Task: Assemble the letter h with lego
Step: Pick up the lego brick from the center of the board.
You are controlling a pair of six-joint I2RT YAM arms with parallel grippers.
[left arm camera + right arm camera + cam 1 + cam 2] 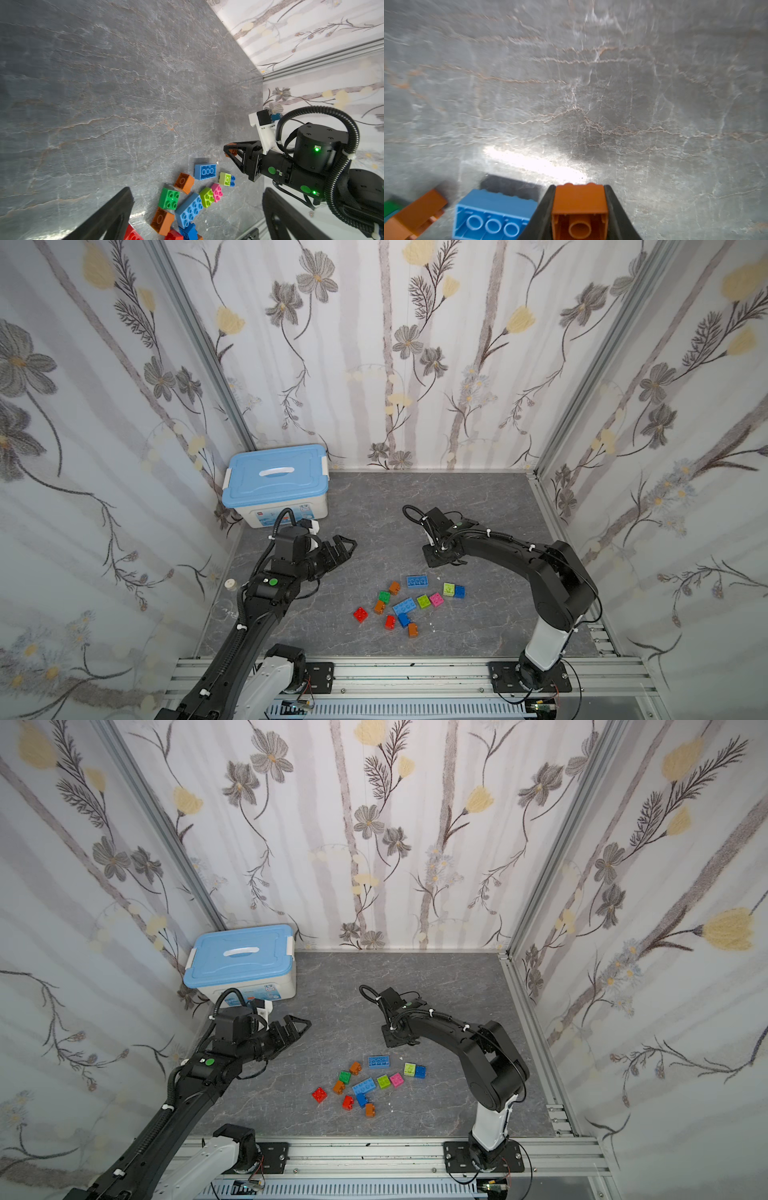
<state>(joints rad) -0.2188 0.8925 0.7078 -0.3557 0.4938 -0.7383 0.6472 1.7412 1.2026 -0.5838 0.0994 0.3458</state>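
Our right gripper [579,187] is clamped on an orange brick [579,204], with a finger flat against each side wall and the hollow underside turned toward the wrist camera. We cannot tell whether that brick is clear of the tabletop [478,497]. It sits just beside the tipped light-blue brick [417,581], on the side toward the back wall. Our left gripper [347,549] hangs spread wide with nothing in it, between the tipped light-blue brick and the storage box [276,485], which stands well apart in the corner. The rest of the lego lies loose on the near side of the tipped light-blue brick. There is a lime brick [449,589] touching a blue brick [459,591], though we cannot tell whether those two are pressed together. Near them lie a pink brick [436,599], a flat light-blue brick [404,606], a green brick [384,596], a red brick [360,614] farthest out, and several more. Nothing here is shaped like a letter, so we judge the job barely begun: one piece is gripped, and the whole h is left to build.
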